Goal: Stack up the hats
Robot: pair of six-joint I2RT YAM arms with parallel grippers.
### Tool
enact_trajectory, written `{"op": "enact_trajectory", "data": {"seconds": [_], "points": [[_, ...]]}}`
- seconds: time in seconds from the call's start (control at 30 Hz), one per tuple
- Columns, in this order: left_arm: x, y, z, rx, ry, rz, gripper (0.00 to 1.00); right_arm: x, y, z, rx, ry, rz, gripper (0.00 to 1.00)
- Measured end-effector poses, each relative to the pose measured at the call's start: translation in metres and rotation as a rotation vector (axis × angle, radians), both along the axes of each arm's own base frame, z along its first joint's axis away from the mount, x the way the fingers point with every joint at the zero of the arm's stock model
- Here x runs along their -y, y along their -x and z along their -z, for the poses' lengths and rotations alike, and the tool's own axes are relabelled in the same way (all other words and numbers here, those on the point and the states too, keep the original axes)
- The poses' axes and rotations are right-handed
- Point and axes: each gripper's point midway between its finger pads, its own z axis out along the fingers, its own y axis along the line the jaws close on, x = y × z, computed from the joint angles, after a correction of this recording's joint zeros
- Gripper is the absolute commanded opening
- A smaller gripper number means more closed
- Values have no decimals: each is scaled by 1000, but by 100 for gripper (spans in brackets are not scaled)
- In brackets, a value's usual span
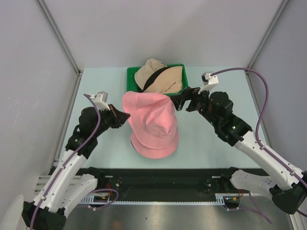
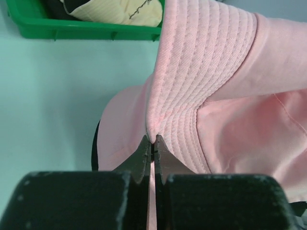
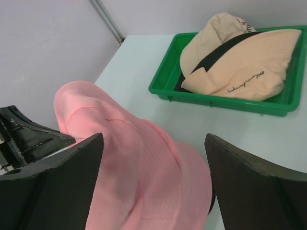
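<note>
Leftmost, the left gripper [image 1: 125,116] has its jaws pressed tight on the stitched brim of the upper pink hat [image 1: 149,112]. In the left wrist view the cloth folds into a ridge right at the fingertips [image 2: 146,154].

From that pinch the hat stretches sideways, its long axis running across toward the right gripper [image 1: 178,101], crown side slumped down. It drapes over the lower pink hat [image 1: 154,144], which lies flat with its round brim toward the arm bases. A dark edge shows beneath it; what that is I cannot tell.

The right gripper stands wide apart and grips nothing. The pink cloth sits just ahead of and below its fingers [image 3: 76,163]; whether it touches them I cannot tell.

Beyond both grippers, a green tray [image 1: 130,76] holds beige hats [image 1: 154,72] with a black band across them, well apart from the pink pair.

All of this rests on a pale mint table [image 1: 103,143], closed in by light grey walls [image 1: 29,72].
</note>
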Motion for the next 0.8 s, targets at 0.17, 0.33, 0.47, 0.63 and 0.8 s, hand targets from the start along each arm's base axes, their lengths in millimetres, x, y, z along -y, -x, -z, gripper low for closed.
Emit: {"op": "enact_trajectory", "data": {"seconds": [0.17, 0.33, 0.47, 0.63, 0.8], "points": [[-8, -1, 20, -44, -33, -19, 0, 25, -8, 29, -45, -35, 33, 91], [-11, 0, 39, -92, -57, -27, 0, 32, -5, 71, -125, -74, 11, 88], [-12, 1, 44, -103, -63, -29, 0, 25, 3, 93, -171, -124, -52, 86], [-13, 1, 46, -104, -70, -31, 0, 8, 13, 99, -199, -208, -154, 84], [-14, 1, 51, -116, -74, -32, 0, -7, 15, 102, -225, -248, -222, 82]]}}
